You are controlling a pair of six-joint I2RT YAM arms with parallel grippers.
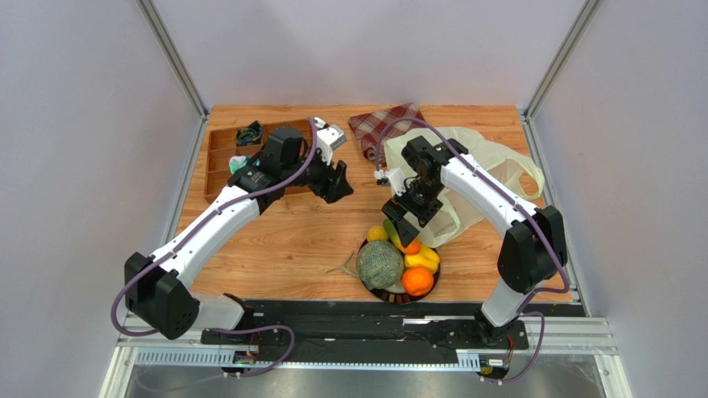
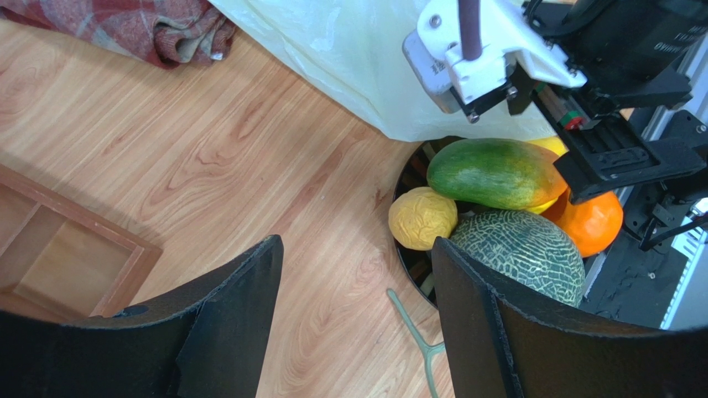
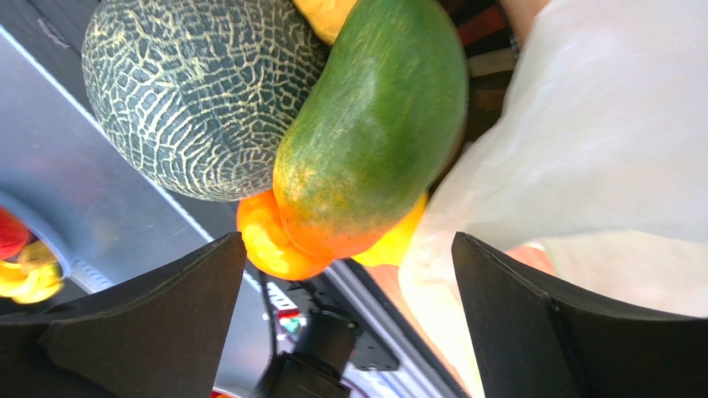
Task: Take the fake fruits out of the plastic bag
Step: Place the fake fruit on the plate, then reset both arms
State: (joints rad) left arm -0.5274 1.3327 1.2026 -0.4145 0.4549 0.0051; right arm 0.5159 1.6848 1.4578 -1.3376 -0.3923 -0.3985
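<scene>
Grey panels close in the wooden table [image 1: 274, 240] on three sides, with a red plaid cloth [image 1: 386, 124] and a compartmented wooden tray [image 1: 226, 157] at the far end. The plastic bag [image 1: 478, 170] lies slack and flattish behind my right arm. I see no bulge in it, though I cannot see inside.

All five fruits sit heaped on the dark-rimmed plate [image 2: 407, 176] near the arm bases. The netted melon [image 3: 199, 91] is at the front-left and the small yellow citrus [image 2: 422, 217] behind it. The orange [image 2: 594, 222] and the yellow pepper piece [image 3: 400, 240] are at the right. The mango [image 3: 374, 124] lies across the top of the pile.

My right tool [image 1: 401, 217] hangs just above that pile with its jaws spread wide and nothing between them. From its wrist camera, the mango lies straight ahead, clear of both fingers. Its long axis runs roughly crosswise to the line between the jaws, so a closing grip would land on its narrow width.

My left tool [image 1: 334, 179] is also spread and carrying nothing. It sits well apart, over bare table to the left and behind the plate, looking toward the fruit.

The right arm is plainly the nearer one. I judge the unloading done or nearly so. Next I would lift the right tool straight up, clear of the mango, so it does not nudge the heap.
</scene>
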